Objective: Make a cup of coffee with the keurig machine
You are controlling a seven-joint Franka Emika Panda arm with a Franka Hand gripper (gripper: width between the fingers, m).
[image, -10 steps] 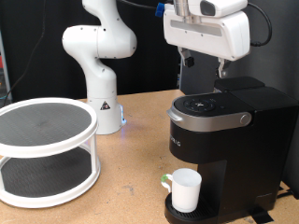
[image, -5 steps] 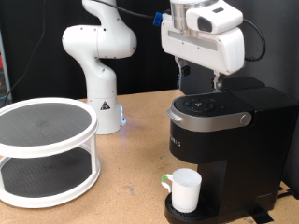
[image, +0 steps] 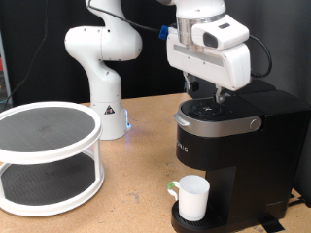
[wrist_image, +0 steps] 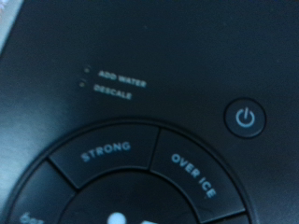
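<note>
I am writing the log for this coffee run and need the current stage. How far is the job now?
Not done yet: the cup stands on the drip tray of the keurig machine, under the spout, and the lid appears closed. In hand: the gripper hangs just above the round button panel, holding nothing; the wrist view shows the STRONG, OVER ICE and power buttons close up. Left: no coffee can be seen in the cup.

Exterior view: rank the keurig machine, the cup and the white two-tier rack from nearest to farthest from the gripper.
1. The keurig machine, directly below the gripper, whose fingers hang just over its button panel.
2. The cup, lower down on the machine's drip tray, towards the exterior view's bottom.
3. The white two-tier rack, far off at the exterior view's left.
</note>
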